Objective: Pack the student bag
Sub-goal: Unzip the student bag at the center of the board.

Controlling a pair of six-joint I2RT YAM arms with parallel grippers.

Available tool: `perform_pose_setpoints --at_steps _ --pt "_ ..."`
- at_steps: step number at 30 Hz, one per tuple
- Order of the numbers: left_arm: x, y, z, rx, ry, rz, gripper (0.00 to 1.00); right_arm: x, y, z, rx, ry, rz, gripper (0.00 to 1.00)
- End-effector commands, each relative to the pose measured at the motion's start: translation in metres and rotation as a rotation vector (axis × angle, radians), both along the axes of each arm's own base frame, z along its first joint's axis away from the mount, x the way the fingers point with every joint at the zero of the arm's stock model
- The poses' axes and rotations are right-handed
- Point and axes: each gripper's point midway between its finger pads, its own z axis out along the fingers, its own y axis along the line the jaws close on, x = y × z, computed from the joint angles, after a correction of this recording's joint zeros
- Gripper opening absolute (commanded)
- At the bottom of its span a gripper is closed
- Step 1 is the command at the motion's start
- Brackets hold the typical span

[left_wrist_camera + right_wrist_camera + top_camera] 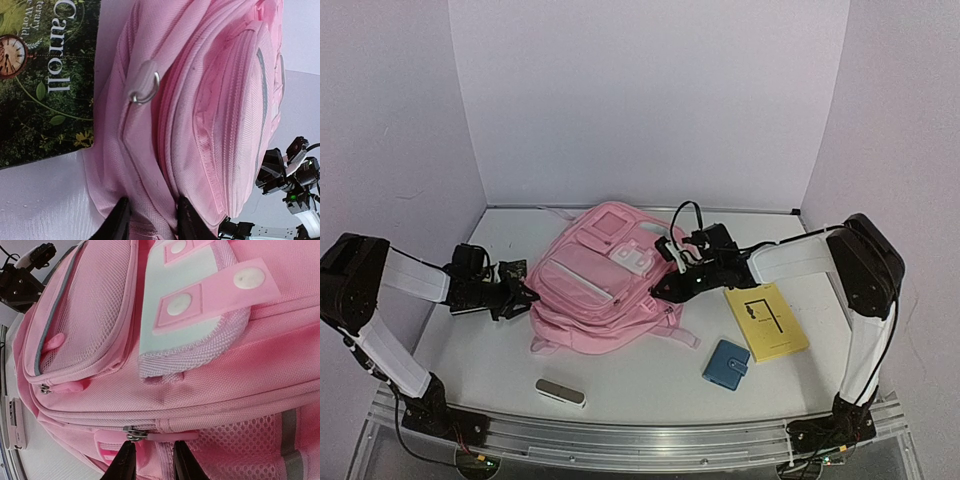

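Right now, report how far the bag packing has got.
Done: nothing visibly packed. In hand: left gripper straddles a fold of the bag, right gripper sits at a zip pull. To do: book, yellow booklet, blue wallet and grey case all lie outside.

Overhead cam; wrist cams prob. near bag [600, 300]

White table [650, 385], student bag [605, 280] at its middle: the pink backpack lies flat, front pockets up. To its right lies a yellow booklet [766, 320], with a small blue wallet [726, 364] just beside it toward the front edge, and a small grey case [560, 391] lies apart near that edge, left of centre. A dark, leafy-covered book [45, 85] showing a clock and the word "Carroll" lies close against the bag's left side.
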Motion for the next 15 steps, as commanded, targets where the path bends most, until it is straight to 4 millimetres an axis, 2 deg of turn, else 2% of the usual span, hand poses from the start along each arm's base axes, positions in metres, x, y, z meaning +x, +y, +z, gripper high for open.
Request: perform_pose_setpoints --at_steps 1,4,7,13,15 --pt "0.016 -0.006 0.011 -0.018 -0.056 -0.018 0.23 0.008 0.013 0.015 0.030 -0.055 0.026 0.14" --pt "0.015 -0.006 0.012 -0.025 -0.058 -0.018 0.12 0.005 0.011 0.019 0.034 -0.058 0.024 0.02" --pt "0.014 -0.006 0.013 -0.032 -0.060 -0.016 0.02 0.001 0.010 0.027 0.045 -0.062 0.022 0.00" --pt "0.014 -0.006 0.018 -0.039 -0.074 -0.009 0.00 -0.016 0.018 0.041 0.067 -0.060 0.043 0.00" --pt "0.014 -0.006 0.019 -0.031 -0.079 -0.011 0.00 -0.016 0.017 0.042 0.065 -0.060 0.025 0.00"
